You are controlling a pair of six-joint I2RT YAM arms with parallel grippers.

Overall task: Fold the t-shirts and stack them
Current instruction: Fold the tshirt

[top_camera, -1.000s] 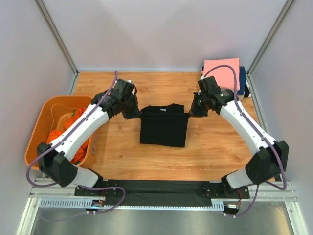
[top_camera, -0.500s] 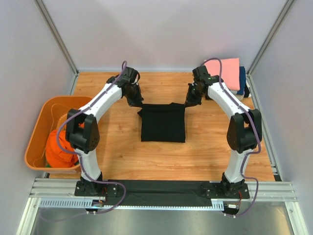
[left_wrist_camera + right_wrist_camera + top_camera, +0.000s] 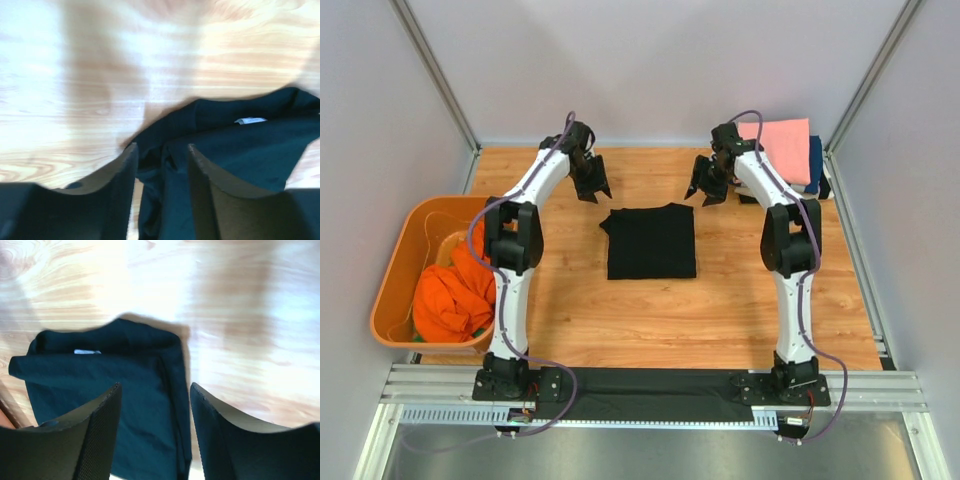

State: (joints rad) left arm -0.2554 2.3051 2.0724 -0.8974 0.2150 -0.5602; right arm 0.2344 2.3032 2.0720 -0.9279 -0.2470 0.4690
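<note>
Two hands: the left hand (image 3: 592, 188) and the right hand (image 3: 705, 190) have let go of the cloth and pulled back to the far side. Both now hang spread and hold nothing.
Black t-shirt (image 3: 652, 242): it lies folded in a rough rectangle at the middle of the desk (image 3: 750, 300), touching neither hand. A second ago you held its far corners pinched.
Stack: the pink t-shirt (image 3: 780, 145) lies over the navy t-shirt (image 3: 815, 165) at the far right corner.
Tub (image 3: 395, 260): the orange t-shirt (image 3: 450, 295) waits inside.
Reading: this fold looks released, so you likely move the black t-shirt to the stack next.
</note>
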